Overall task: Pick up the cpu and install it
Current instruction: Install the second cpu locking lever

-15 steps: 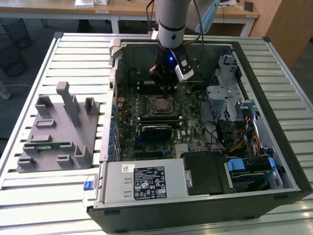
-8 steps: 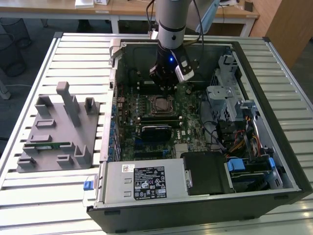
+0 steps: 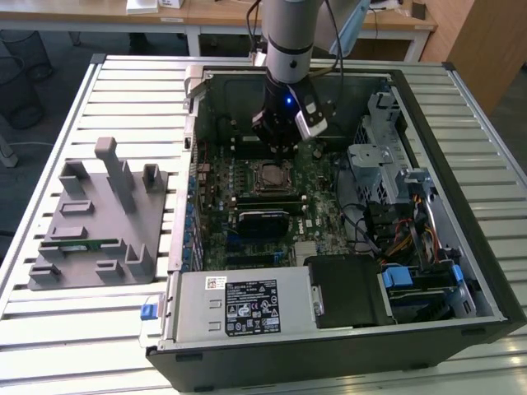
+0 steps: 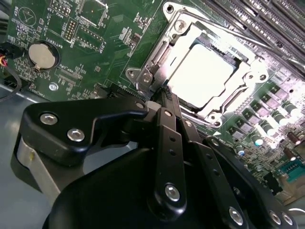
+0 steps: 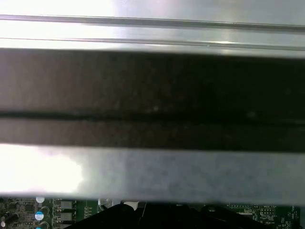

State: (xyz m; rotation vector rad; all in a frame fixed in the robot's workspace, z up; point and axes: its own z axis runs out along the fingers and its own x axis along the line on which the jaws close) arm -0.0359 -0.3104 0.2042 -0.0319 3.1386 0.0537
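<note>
Cpu sitting in socket already, looking placed; gripper hovering just beside, fingers pinched together, holding nothing; retention frame appearing unlatched.

It looked like a robotics lab or workshop: an opened computer case lay on a slatted metal desk beside a grey fixture, with wooden tables (office-style) and wire bins behind.

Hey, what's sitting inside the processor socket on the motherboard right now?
The cpu lies flat inside the socket, its pale metal top showing in the second wrist view. Its underside and the contacts below are covered. The hand is beside the socket's edge.
</note>
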